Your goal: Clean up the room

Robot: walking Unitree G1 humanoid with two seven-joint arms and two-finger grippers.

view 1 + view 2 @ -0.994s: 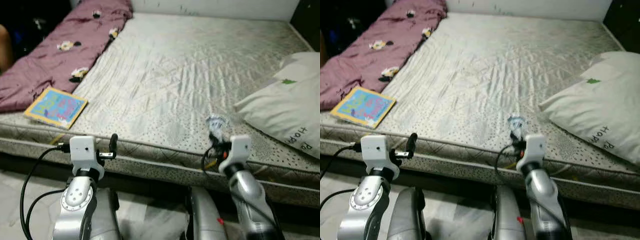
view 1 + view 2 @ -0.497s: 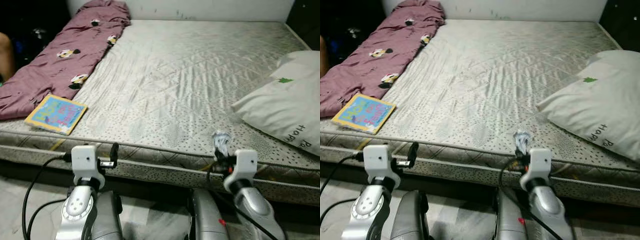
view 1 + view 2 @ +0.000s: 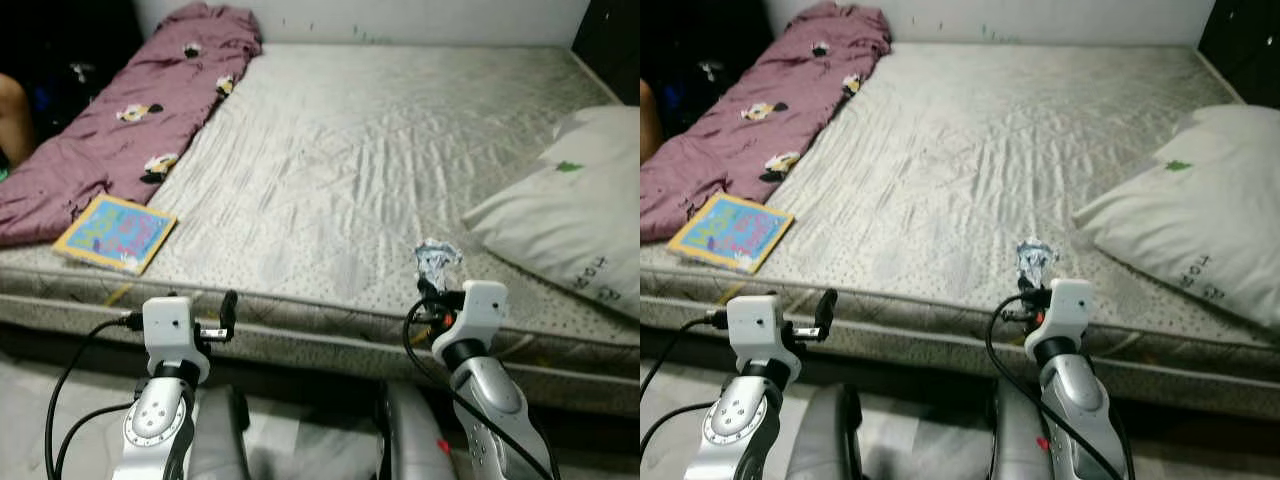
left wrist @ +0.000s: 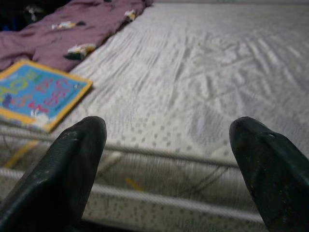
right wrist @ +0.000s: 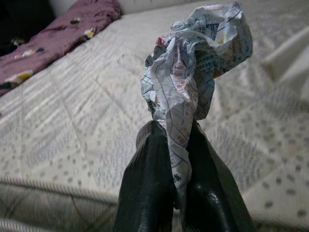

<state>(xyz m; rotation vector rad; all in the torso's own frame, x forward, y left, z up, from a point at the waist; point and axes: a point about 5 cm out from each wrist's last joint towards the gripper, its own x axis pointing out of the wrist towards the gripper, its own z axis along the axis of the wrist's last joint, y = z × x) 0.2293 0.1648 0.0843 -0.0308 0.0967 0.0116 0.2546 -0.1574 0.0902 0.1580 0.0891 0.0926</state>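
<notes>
My right gripper (image 5: pixel 176 145) is held up just past the near edge of the mattress (image 3: pixel 380 150), toward its right half. Its fingers are pinched tight on a crumpled paper wad (image 5: pixel 198 63). The head views give only a small pale scrap (image 3: pixel 1034 258) above my wrist. The right wrist view shows more: white paper with blue and red print, bunched into a knot above the two black fingers (image 5: pixel 149 179), with a strip of it squeezed down between them. The wad is off the bed, carried clear of the quilted cover.

My left gripper (image 4: pixel 164 145) is level with the near edge toward the left corner, fingers spread wide, holding nothing. From the head I see just one black finger (image 3: pixel 228 305) beside the white wrist block. The left wrist view shows both finger tips well apart with the mattress piping between them.

A picture book (image 3: pixel 115 232) with a yellow border lies flat near the near left corner, touching the foot of a maroon blanket (image 3: pixel 130 120) that runs along the left edge to the far corner. A white pillow (image 3: pixel 575 220) sits on the right edge, near the paper but apart from it. A person's bare limb (image 3: pixel 12 115) shows at the far left beyond the blanket.
</notes>
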